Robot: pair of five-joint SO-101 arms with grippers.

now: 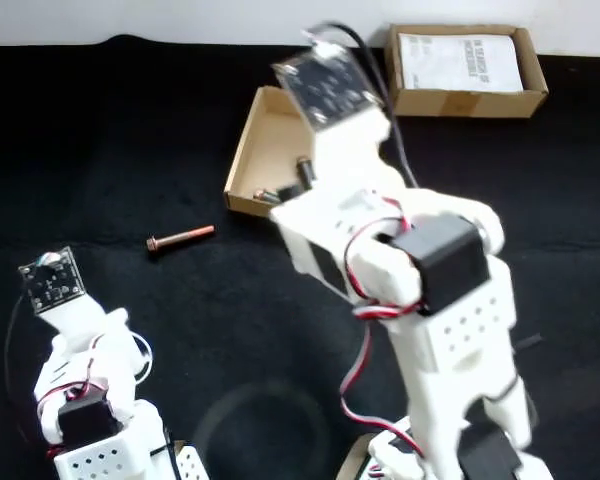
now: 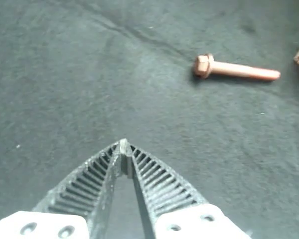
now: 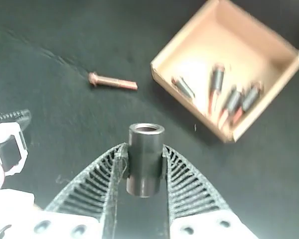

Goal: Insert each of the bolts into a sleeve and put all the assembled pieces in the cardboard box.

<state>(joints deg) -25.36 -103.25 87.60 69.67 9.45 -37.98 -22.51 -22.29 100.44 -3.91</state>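
Note:
A copper bolt lies loose on the black cloth, left of the open cardboard box. In the left wrist view my left gripper is shut with nothing in it, and the bolt lies a short way beyond its tips. My right gripper is shut on a dark sleeve, held upright with its hollow end up, above the cloth between the bolt and the box. Several assembled pieces lie in the box.
A second cardboard box with a printed sheet in it stands at the back right. The right arm's body rises over the table's middle right. Part of the left arm shows in the right wrist view.

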